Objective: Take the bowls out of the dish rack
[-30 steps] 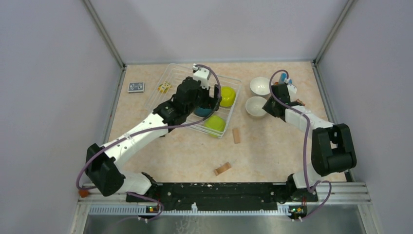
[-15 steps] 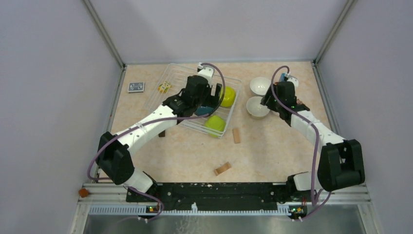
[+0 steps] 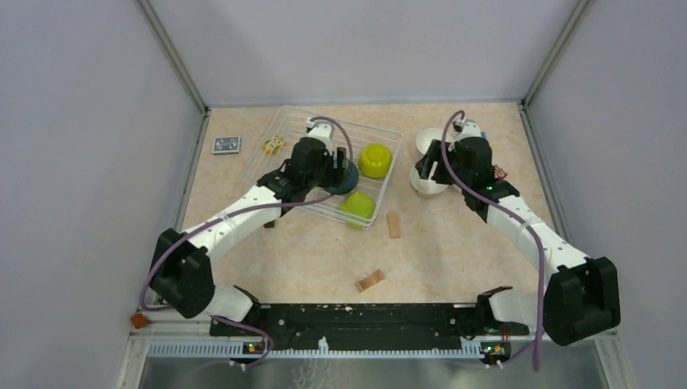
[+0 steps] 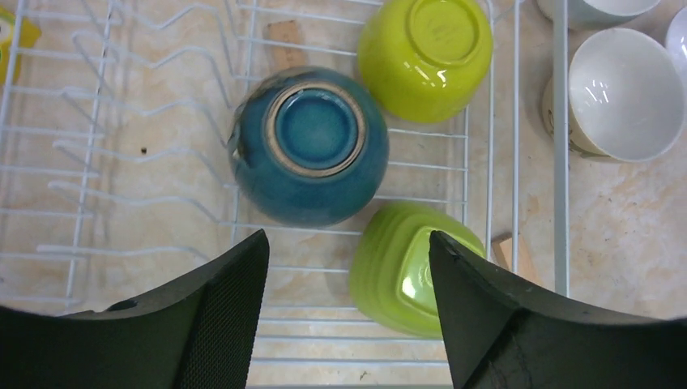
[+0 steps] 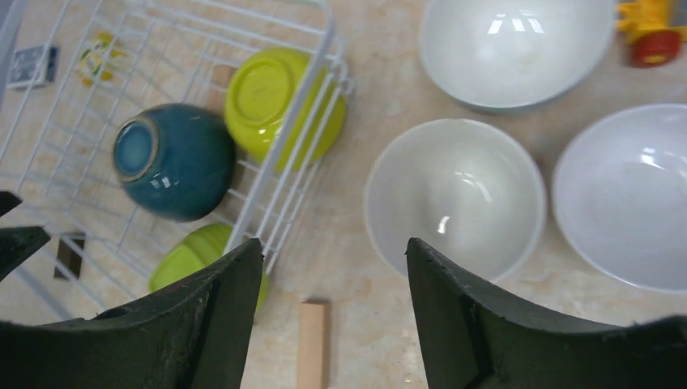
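Three of the six bowls sat in the rack (image 4: pixel 121 154) and the other three were out on the table (image 3: pixel 454 259). From the top cam the rack lay at roughly 11 o'clock of the table's middle, a bit skewed. Inside it the teal bowl (image 4: pixel 312 146) was flipped upside down, foot ring up. One lime bowl (image 4: pixel 425 57) was right beside it at 2 o'clock, also flipped. The other lime bowl (image 4: pixel 405 267) was at 5 o'clock, tipped over near the rack's 3 o'clock wall.

The left gripper (image 4: pixel 347 243) hung over the rack on the teal bowl's 9 o'clock side. Its fingers (image 4: pixel 211 316) were spread wide, gripping nothing. Couldn't tell how low it was next to the bowl, tbh.

The unloaded ones were at about 1 o'clock of the table, all mouths up. The beige bowl (image 5: pixel 454 198) was just beside the rack's 3 o'clock wall. A white bowl (image 5: pixel 514 49) sat at 12 o'clock from it and another white bowl (image 5: pixel 628 194) at 3 o'clock, with slim gaps between them.

The right gripper (image 5: pixel 334 247) hovered above the strip of table between the rack and the beige bowl. Its fingers (image 5: pixel 478 324) were wide apart too, holding nothing.

Other bits lying around:
- a block (image 5: pixel 313 344) at 7 o'clock from the beige bowl
- a wood scrap (image 3: pixel 370 280) closer to the arms
- a card (image 3: pixel 226 144) at 9 o'clock of the rack
- a yellow toy (image 3: pixel 272 146) at the rack's 9 o'clock end
- a red toy (image 5: pixel 648 28) at 3 o'clock of the far white bowl
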{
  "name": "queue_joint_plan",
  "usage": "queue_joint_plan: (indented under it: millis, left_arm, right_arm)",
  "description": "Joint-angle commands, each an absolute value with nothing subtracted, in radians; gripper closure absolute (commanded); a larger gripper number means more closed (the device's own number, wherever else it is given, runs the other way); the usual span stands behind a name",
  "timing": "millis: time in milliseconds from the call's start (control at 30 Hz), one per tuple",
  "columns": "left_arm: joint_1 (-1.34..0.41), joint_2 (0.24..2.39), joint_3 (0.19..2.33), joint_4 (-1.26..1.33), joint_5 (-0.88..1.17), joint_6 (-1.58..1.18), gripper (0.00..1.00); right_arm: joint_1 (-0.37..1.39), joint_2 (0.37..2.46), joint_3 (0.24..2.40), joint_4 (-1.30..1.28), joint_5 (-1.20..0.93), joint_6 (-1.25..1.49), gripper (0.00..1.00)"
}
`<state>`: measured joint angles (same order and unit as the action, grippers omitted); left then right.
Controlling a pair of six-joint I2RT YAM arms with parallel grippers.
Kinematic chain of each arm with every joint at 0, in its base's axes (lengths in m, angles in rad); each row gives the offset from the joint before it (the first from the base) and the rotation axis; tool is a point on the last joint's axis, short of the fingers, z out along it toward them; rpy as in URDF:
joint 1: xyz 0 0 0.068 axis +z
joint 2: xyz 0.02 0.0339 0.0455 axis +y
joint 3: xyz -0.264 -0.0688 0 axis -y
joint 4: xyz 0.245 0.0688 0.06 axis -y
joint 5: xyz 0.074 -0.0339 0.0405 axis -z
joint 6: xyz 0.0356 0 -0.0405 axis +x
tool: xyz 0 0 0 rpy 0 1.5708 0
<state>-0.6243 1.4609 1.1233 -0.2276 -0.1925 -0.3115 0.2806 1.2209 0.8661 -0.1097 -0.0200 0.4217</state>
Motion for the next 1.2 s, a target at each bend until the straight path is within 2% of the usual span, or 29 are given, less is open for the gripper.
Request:
queue_joint_plan:
  millis: [0, 233, 467, 567, 667, 733, 1167]
  left_arm:
    - [-0.538, 1.307, 0.998, -0.099, -0.080, -0.405, 0.25]
    - [-0.491, 1.266, 0.934, -0.086, -0.024, -0.442, 0.33]
    - [-0.477, 1.284, 0.912, -0.060, -0.035, -0.475, 0.34]
    - [-0.473, 1.298, 0.910, -0.054, -0.070, -0.484, 0.36]
    - [-0.464, 1.311, 0.897, -0.032, -0.069, -0.507, 0.45]
    - [-0.460, 1.317, 0.894, -0.023, -0.067, -0.515, 0.47]
    - [-0.452, 1.375, 0.907, -0.018, -0.094, -0.516, 0.47]
  right_arm:
    - [0.396, 1.270, 0.964, -0.070, -0.088, 0.355, 0.35]
    - [0.496, 1.460, 1.120, -0.070, -0.132, 0.338, 0.36]
    - [0.539, 1.623, 1.248, -0.099, -0.130, 0.314, 0.33]
    - [0.547, 1.673, 1.294, -0.113, -0.139, 0.305, 0.41]
    - [0.565, 1.727, 1.351, -0.130, -0.160, 0.308, 0.42]
    - [0.577, 1.767, 1.388, -0.136, -0.169, 0.312, 0.42]
    - [0.618, 1.987, 1.539, -0.149, -0.235, 0.326, 0.32]
